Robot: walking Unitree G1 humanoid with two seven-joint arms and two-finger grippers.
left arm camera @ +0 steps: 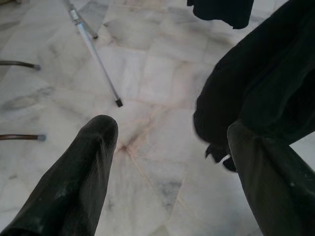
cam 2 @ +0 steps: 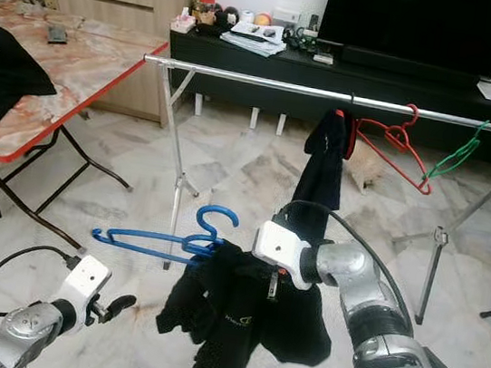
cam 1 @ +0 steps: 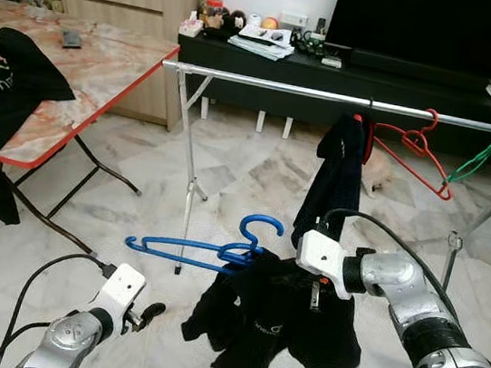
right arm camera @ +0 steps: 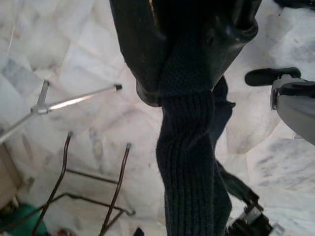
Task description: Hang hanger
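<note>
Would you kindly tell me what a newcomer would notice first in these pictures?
The right claw holds up a black garment on a blue hanger, in front of the silver rail. On that rail hang another black garment, a red hanger and a green hanger.

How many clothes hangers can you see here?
3, perhaps 4. A blue hanger carries the black garment gripped by the right pincer. A red hanger and a green hanger hang on the rail. The hanging black garment may hide another.
</note>
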